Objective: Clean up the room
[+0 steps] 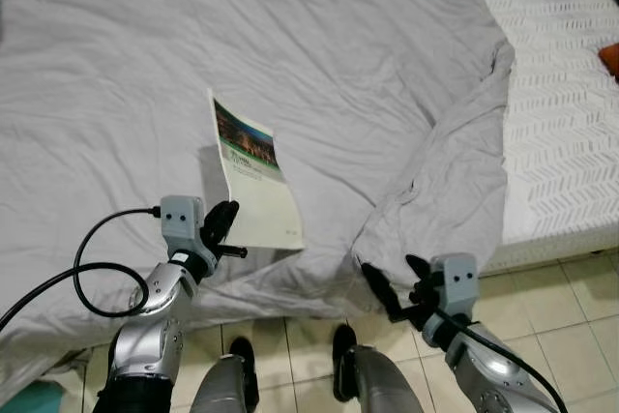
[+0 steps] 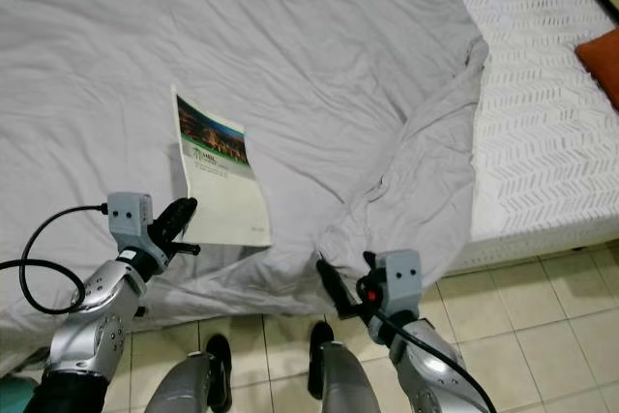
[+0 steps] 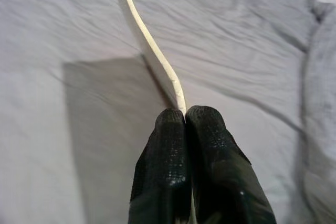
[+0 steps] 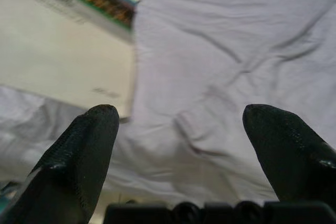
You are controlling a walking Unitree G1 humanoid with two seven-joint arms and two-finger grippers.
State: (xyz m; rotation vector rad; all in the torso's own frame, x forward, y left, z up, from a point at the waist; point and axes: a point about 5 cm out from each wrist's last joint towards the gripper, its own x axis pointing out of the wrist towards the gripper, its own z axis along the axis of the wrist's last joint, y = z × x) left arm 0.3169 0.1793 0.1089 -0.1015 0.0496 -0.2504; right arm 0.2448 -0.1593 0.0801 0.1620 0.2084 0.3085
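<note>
Nearest to you, the robot's own legs are standing on the tiled floor (image 1: 542, 287) at the bed's near edge, with both grippers raised just above them. Your left gripper (image 1: 221, 229) is pinching the near lower corner of the booklet (image 1: 253, 176); the left wrist view is showing its fingertips (image 3: 173, 129) pressed together on the thin white edge, so you are holding it firmly closed on the paper. The booklet is standing tilted up off the grey sheet (image 1: 338, 65), casting a shadow beside it, its long axis running away from you toward the middle of the bed and its picture cover facing your right. Your right gripper (image 1: 392, 287) is hovering with its fingers spread wide and nothing between them, just below the bunched fold of sheet (image 1: 455, 171) that is hanging over the bed's corner, and the booklet is lying up and to the left of it, near but apart. The left arm is clearly the one in charge here. For room, you are looking at open sheet all around the booklet on the far side, bare mattress (image 1: 551, 74) to your right, and the bed edge directly beneath your hands. I'd judge the safest path is lifting straight up and back toward yourself, watching that the black cable (image 1: 92, 268) looping off the left wrist is not snagging.
</note>
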